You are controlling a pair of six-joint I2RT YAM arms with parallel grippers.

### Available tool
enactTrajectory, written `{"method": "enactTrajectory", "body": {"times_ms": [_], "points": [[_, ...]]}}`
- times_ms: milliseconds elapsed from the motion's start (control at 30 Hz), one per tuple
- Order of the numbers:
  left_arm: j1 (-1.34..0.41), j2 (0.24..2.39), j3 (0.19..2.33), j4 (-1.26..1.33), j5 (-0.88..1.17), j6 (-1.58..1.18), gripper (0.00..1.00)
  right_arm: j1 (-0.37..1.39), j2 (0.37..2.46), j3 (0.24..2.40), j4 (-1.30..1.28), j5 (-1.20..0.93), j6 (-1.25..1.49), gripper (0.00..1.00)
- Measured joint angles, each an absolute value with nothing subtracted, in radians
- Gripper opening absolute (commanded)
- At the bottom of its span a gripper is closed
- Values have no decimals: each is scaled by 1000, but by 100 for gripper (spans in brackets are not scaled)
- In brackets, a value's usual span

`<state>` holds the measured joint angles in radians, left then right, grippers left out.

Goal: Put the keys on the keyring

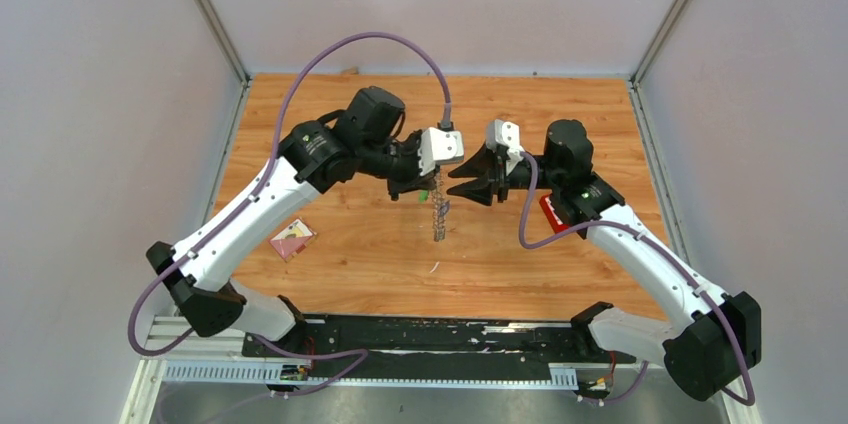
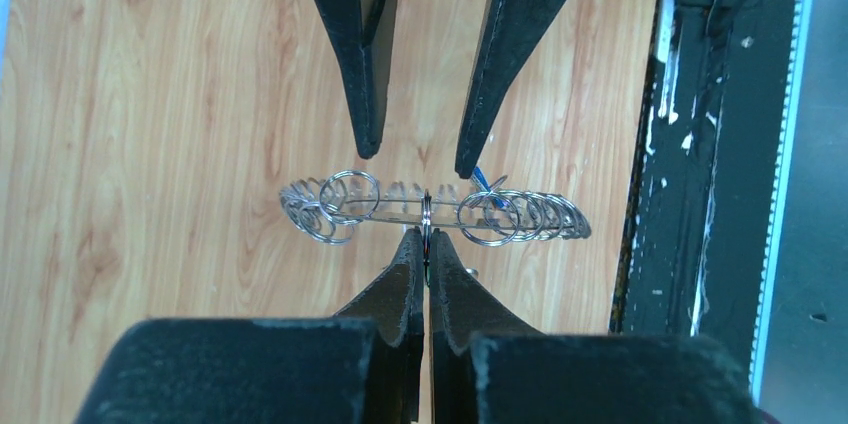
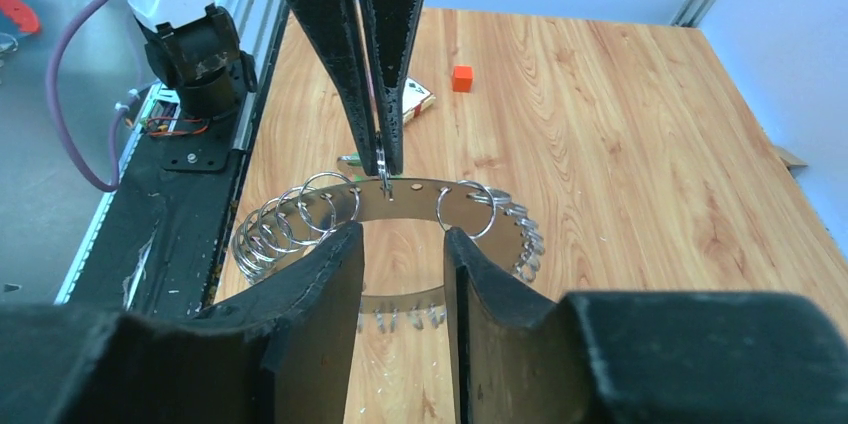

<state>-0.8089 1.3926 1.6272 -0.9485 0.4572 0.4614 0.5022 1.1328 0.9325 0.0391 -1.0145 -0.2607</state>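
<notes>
Wooden worktop point(image 1: 528, 113) below, pale walls all round, and the left end effector point(image 2: 425, 239) is pinched tight on the rim of the large silver metal keyring point(image 3: 410, 194) strung with small wire loops, holding it up off the wood. Right end effector point(image 3: 402, 234) faces it, fingers partly open, gripping nothing, tips just beside the keyring. Small orange cube point(image 3: 461, 78) sits well beyond.

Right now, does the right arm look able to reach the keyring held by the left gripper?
Probably yes: the right gripper is open with the keyring just ahead of its fingertips, nothing between. The left gripper pinches only the ring's middle, leaving both sides free.
</notes>
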Motion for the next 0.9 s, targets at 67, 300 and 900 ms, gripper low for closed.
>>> {"method": "enactTrajectory", "body": {"times_ms": [67, 300, 900], "points": [[-828, 1427, 1690, -1020, 408, 463, 0, 503, 1133, 933, 37, -1005, -264, 37], [-882, 1568, 1892, -1257, 239, 456, 0, 503, 1133, 932, 42, -1000, -260, 36], [-896, 1602, 1927, -1354, 278, 506, 0, 502, 1186, 867, 251, -1073, -80, 34]]}}
